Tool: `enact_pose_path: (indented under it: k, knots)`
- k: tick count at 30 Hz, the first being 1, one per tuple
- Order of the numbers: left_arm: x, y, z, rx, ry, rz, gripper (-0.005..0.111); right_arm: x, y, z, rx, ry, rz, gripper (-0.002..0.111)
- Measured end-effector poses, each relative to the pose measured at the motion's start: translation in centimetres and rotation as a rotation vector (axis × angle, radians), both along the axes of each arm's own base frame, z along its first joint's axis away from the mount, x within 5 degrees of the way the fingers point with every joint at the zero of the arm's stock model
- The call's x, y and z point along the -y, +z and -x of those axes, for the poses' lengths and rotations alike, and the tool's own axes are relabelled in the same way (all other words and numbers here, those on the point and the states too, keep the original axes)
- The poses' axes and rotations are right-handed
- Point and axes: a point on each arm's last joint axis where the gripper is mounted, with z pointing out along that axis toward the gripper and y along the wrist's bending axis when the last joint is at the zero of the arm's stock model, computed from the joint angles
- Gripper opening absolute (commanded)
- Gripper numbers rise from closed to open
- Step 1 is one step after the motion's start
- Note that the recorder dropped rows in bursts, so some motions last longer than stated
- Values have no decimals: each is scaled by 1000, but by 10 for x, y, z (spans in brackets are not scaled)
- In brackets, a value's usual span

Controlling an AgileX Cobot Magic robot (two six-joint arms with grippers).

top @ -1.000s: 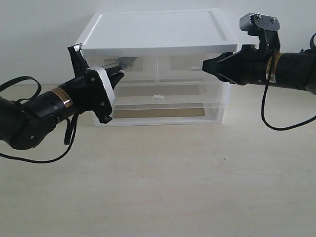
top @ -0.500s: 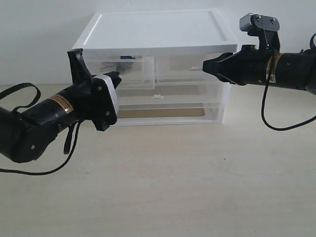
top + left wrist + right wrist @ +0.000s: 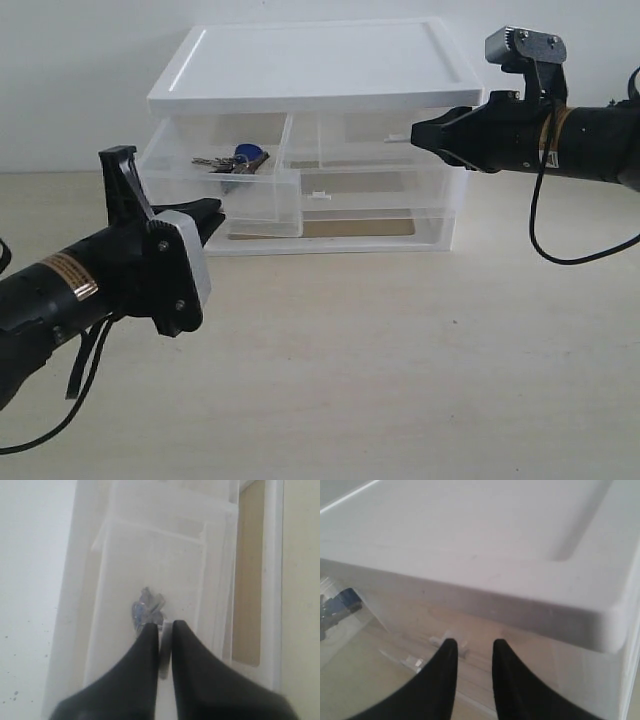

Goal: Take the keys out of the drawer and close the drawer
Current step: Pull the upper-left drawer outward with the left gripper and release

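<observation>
Drawn further out, the left half-width drawer (image 3: 262, 192) now exposes the keys (image 3: 232, 160) for lifting; left hand (image 3: 213, 208) clamps its tab (image 3: 165, 655), right hand (image 3: 418, 132) hovers empty, fingers slightly apart.

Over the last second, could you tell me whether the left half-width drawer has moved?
Yes. The drawer has slid out forward from under the unit's white top, exposing the keys.

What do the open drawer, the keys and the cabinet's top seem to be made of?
The drawer looks like clear, faintly frosted plastic, since its walls are see-through. The keys look like shiny silver metal, with a blue, probably plastic tag. The top looks like smooth opaque white plastic.
</observation>
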Motion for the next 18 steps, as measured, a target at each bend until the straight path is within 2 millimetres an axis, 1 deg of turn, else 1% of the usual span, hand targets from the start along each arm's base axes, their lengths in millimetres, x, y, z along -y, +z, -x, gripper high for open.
enact_pose_path:
  k: [4, 11, 13, 15, 16, 18]
  knots:
    - [0, 3, 7, -11, -3, 29, 4, 0, 0, 0, 0, 0, 0, 24]
    - [16, 4, 17, -17, -62, 44, 4, 0, 0, 0, 0, 0, 0, 24]
    - [16, 4, 17, -18, -54, 51, 4, 0, 0, 0, 0, -1, -2, 24]
    - [13, 6, 14, -14, -9, 80, 5, 0, 0, 0, 0, -1, -2, 24]
    - [12, 7, 14, -9, 0, 88, 6, 0, 0, 0, 0, -1, -2, 24]
    - [11, 9, 13, -4, 22, 128, 15, 0, 0, 0, 0, -1, -2, 24]
